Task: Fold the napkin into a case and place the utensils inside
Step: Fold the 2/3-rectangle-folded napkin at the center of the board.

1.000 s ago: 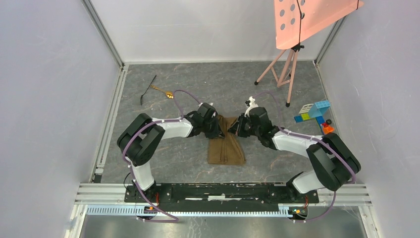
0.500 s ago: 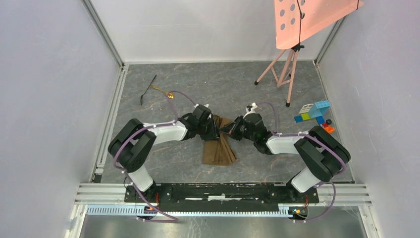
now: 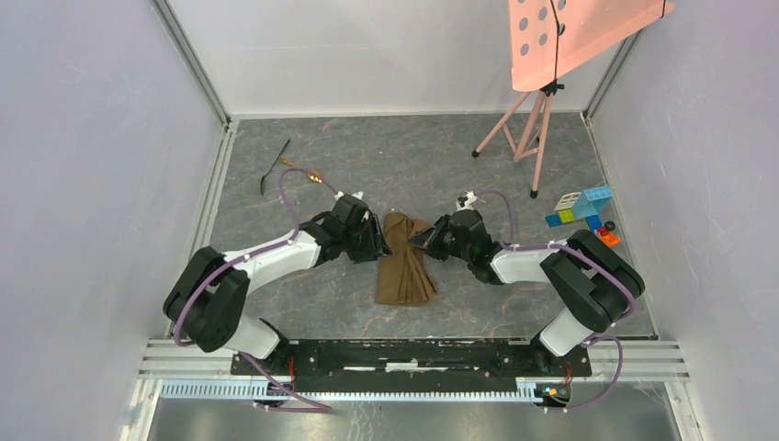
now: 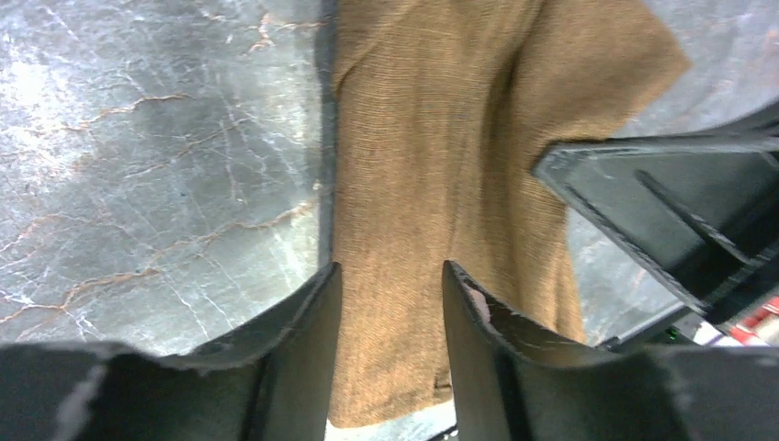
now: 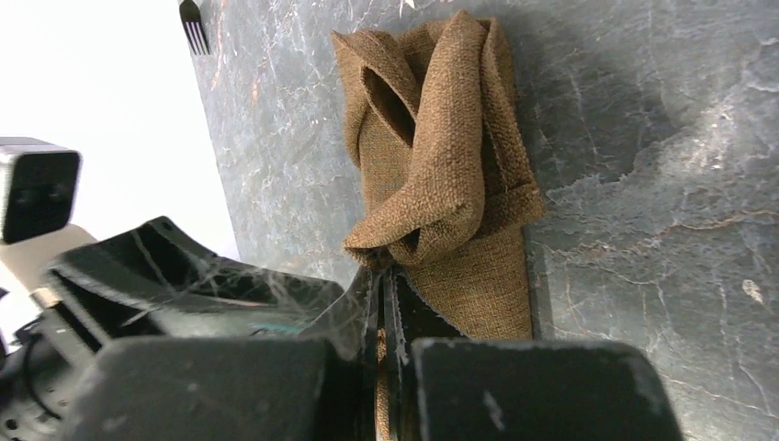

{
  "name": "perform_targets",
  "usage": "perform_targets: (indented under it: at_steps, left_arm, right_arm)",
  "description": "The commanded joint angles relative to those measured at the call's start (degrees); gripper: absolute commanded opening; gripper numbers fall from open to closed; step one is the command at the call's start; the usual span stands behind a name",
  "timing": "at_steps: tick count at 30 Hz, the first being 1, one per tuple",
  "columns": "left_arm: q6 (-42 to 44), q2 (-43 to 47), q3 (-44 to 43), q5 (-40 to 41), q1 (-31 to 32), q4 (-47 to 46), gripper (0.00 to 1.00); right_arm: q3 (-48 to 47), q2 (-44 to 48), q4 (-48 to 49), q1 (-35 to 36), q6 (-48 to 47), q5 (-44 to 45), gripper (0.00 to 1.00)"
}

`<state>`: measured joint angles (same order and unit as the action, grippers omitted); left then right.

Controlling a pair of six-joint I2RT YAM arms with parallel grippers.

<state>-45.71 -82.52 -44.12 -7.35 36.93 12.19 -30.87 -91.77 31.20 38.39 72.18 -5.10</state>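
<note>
One grey, marble-patterned table (image 3: 514, 165) fills the floor of the enclosure. Two arms reach in from its near edge, the left arm (image 3: 276, 257) and the right arm (image 3: 551, 262), and their wrists meet at the middle. One pink music stand (image 3: 570, 37) on tripod legs stands at the far right corner.

One brown napkin (image 3: 404, 271) lies at the centre of the table, folded into a narrow oblong. Its far end sits between the two grippers and its near end points toward the arm bases. The left gripper (image 4: 390, 271) is at the napkin's left edge; its fingers stand apart, with the cloth showing in the gap below them and nothing held. The right gripper (image 5: 381, 276) has its fingers pressed together on a raised fold at the napkin's far right corner, which bunches up toward the tips.

One small cluster of coloured toy blocks (image 3: 581, 209) sits near the right wall, too bunched to count singly.

Two utensils lie at the far left, well apart from the napkin: one black fork (image 3: 273, 168) and, just beside it, one gold spoon (image 3: 312, 176).
</note>
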Motion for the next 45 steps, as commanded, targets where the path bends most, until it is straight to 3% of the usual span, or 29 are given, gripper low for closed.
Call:
perform_targets:
  at_steps: [1,5,10,25,39,42,45]
  left_arm:
    - [2.82,-3.64,1.11,3.58,-0.01,-0.50,0.47]
    - [2.75,-6.97,1.49,3.44,0.52,-2.51,0.30]
    - [1.37,-8.41,2.94,3.62,1.29,-4.85,0.20]
    - [0.55,-8.99,5.04,2.65,1.83,-9.14,0.12]
    - [2.07,-5.43,8.58,3.13,1.79,-9.03,0.14]
    - [2.36,-3.04,9.26,3.27,1.44,-7.17,0.23]
    - [2.30,0.58,10.07,2.91,0.40,-3.64,0.40]
  right_arm:
    - [-3.70,-0.13,-0.91,0.81,0.64,2.69,0.00]
    - [-4.53,-0.69,-1.41,1.56,1.07,3.74,0.00]
    - [-5.66,-2.29,-0.88,3.08,1.93,4.75,0.00]
    - [-11.57,-8.86,2.72,9.32,7.51,11.34,0.00]
    - [-8.12,-13.73,9.04,9.67,2.08,12.98,0.00]
    - [-7.77,-15.20,10.99,9.51,0.46,12.22,0.00]
    - [-7.40,-16.05,12.68,9.55,-0.72,11.70,0.00]
